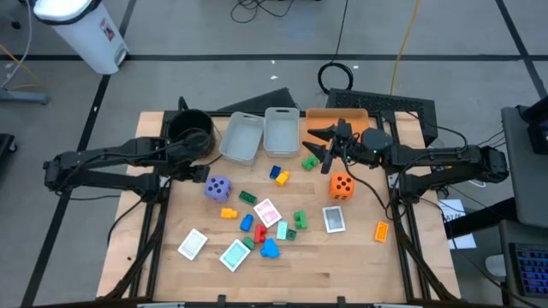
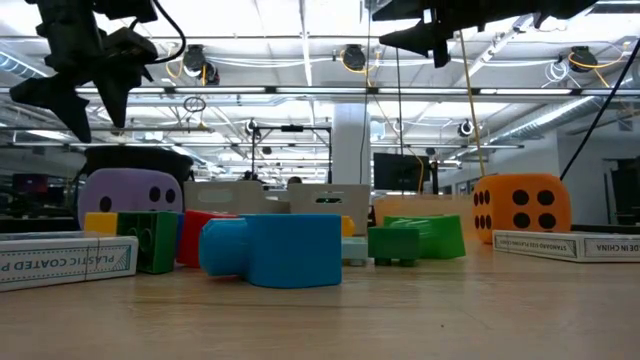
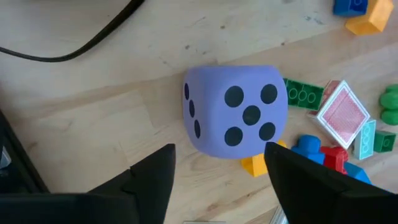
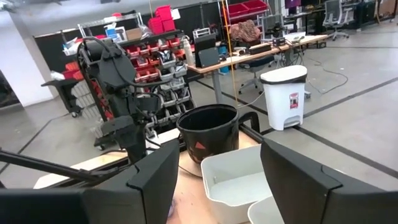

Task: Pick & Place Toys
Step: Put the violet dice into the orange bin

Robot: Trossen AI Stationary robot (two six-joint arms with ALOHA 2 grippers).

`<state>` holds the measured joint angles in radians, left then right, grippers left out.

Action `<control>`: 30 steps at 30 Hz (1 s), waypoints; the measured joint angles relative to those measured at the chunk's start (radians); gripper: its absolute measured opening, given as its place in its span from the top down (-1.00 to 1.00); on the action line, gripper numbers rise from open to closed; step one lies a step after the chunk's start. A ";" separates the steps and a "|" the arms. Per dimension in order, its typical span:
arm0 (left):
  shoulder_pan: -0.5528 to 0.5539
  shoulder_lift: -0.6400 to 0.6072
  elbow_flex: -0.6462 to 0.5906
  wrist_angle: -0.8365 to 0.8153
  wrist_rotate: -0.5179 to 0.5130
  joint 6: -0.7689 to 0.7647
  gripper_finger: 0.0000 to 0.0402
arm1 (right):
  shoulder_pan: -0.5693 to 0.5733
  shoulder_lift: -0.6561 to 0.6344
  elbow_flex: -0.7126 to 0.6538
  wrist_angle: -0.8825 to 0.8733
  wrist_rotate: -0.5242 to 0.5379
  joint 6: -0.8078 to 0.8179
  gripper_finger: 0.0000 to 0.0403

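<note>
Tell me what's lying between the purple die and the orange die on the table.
In the high view, between the purple die and the orange die lie a green block and a blue-and-yellow block pair.

Both arms raised, left gripper (image 3: 217, 171) and right gripper (image 4: 217, 171) spread.

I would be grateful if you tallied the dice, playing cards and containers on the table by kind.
Dice: 2, the purple die and the orange die
Playing cards: 4
Clear bins: 2
Orange tray: 1
Black pot: 1
Total: 10
</note>
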<state>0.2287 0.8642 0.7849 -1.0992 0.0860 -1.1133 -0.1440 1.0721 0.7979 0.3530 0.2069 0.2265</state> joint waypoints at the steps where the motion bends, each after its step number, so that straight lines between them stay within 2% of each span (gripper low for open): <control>1: 0.000 0.000 0.000 0.000 0.000 0.000 -0.35 | 0.000 0.000 0.000 -0.005 0.000 0.000 -0.11; 8: 0.000 0.032 0.000 0.088 -0.008 0.012 -0.63 | 0.000 0.000 0.000 -0.040 0.000 0.001 -0.09; 13: 0.000 0.095 0.000 0.171 -0.008 0.068 -0.74 | 0.000 0.000 0.000 -0.052 0.000 0.001 -0.11; 25: 0.000 0.143 0.000 0.177 0.001 0.106 -0.78 | 0.000 0.000 0.000 -0.053 0.000 0.000 -0.11; 30: 0.000 0.137 0.000 0.179 0.000 0.050 -0.79 | 0.000 0.000 0.000 -0.053 0.000 -0.003 -0.11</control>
<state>0.2287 1.0014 0.7849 -0.9202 0.0864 -1.0630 -0.1444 1.0721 0.7979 0.3002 0.2070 0.2237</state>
